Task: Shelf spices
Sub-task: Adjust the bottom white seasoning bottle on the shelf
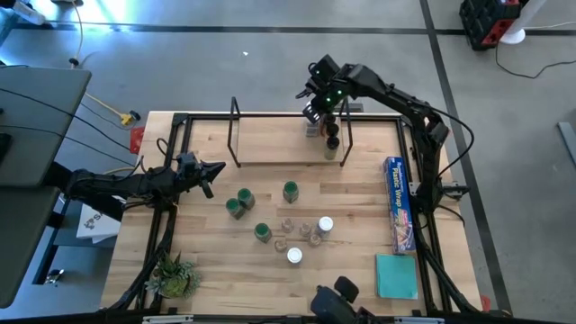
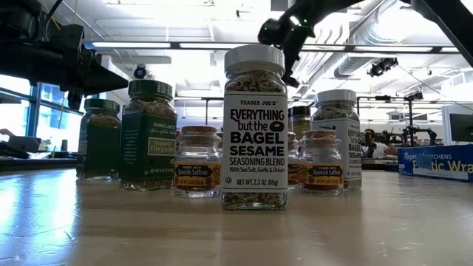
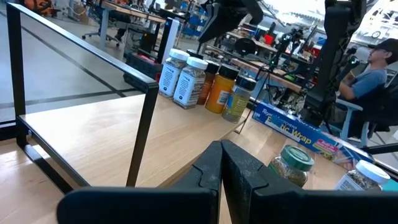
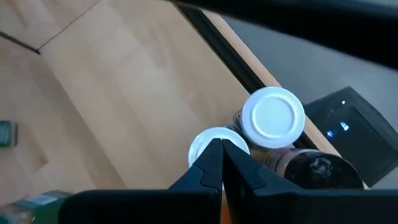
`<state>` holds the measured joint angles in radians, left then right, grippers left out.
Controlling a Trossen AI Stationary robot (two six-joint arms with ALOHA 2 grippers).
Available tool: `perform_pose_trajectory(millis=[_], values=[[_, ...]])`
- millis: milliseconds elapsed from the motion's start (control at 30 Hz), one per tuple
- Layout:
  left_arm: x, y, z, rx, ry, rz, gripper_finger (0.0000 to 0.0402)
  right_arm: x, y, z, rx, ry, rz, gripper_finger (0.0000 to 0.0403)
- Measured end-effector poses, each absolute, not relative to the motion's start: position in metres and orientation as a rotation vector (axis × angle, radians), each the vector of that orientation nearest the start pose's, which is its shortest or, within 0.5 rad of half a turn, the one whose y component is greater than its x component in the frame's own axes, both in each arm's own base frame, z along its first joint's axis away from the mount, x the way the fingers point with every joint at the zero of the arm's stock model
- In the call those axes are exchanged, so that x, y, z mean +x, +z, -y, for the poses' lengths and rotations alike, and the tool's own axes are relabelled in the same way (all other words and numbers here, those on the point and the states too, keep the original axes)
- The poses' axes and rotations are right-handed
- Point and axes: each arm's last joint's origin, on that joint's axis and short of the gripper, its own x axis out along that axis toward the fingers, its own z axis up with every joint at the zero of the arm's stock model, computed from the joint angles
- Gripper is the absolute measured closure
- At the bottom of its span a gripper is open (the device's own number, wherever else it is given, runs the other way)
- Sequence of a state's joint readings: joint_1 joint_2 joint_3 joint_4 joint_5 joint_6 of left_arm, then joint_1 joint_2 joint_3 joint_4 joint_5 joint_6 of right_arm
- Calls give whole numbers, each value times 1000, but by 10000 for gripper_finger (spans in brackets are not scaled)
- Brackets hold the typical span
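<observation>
Right gripper [image 1: 317, 101] hovered clenched and empty above the jars already lined at the right end of the shelf [image 1: 270, 135], probably packed there to leave room. Left gripper [image 1: 214, 171] waited clenched, empty, near the left edge. Remaining spices [image 1: 290, 191] stood clustered mid-table [image 1: 207, 270], unshelved.

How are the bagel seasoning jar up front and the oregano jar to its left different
The bagel seasoning jar has a white lid and a white label with bold black lettering; the oregano jar has a dark green lid and a green label. In the low view the bagel jar stands nearer the camera and looks taller. Both stand upright on the table, lids on.
</observation>
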<state>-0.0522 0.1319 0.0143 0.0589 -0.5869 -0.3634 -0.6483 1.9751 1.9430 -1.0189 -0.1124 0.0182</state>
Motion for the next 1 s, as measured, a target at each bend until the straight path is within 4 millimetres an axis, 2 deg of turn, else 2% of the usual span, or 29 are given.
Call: perform_pose_trajectory(millis=[167,333,500,633,833,1000], values=[[101,164,-11,-336,539,41,396,336,320,246,384,-339,-966,403],[101,164,-11,-336,538,41,396,338,318,238,340,-97,-955,403],[101,164,-11,-336,539,41,396,338,314,228,228,0,-1011,403],[101,164,-11,-336,538,41,396,341,307,227,177,23,-1052,403],[101,164,-11,-336,538,41,396,342,293,232,154,-49,-1154,403],[101,164,-11,-336,538,41,396,341,291,235,115,-102,-1196,403]])
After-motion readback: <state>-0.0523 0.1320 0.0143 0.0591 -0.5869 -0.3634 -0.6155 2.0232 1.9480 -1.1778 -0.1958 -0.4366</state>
